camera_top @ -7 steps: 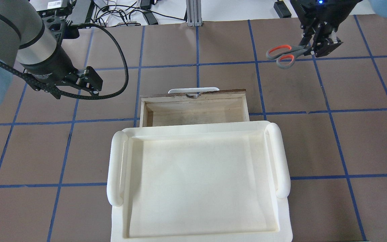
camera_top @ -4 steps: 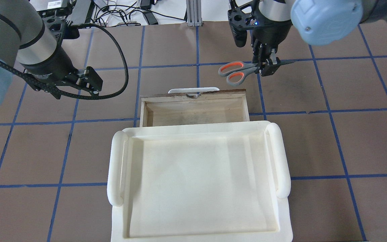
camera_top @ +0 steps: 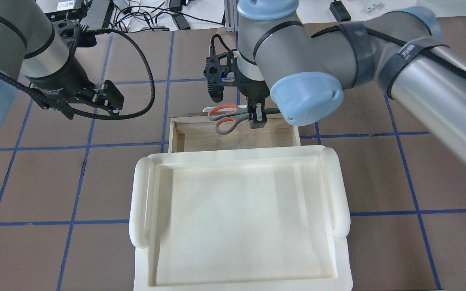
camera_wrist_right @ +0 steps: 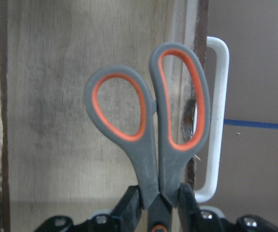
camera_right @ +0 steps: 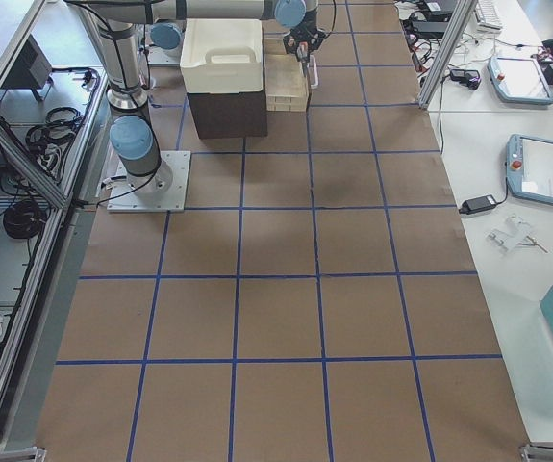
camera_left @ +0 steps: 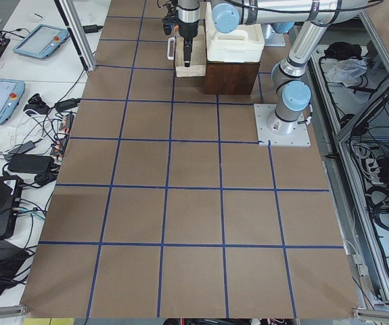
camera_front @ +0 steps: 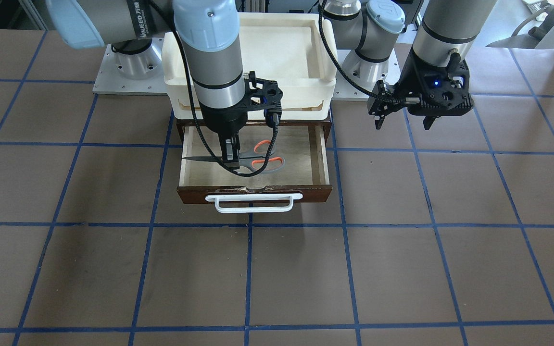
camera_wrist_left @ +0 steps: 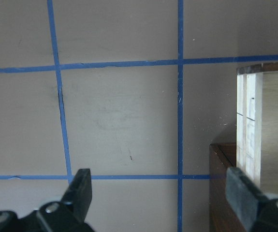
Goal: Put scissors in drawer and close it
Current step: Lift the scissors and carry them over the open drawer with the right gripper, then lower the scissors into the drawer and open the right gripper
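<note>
scissors (camera_top: 233, 118) moved over drawer (camera_top: 217, 140), in right hand (camera_top: 257, 121)

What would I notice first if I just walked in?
The orange-and-grey scissors, pinched by the right hand over the open wooden drawer. Next comes the big cream tray on top of the drawer's box. The left hand waits open and empty off to one side.

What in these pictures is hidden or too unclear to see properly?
Blade tips of the scissors: overhead view, behind the right arm's blue joint; right wrist view, cut off by the bottom edge, behind the right pincer.
Rear of the drawer: overhead view, under the white tray.
Scissors in side views: too small.
</note>
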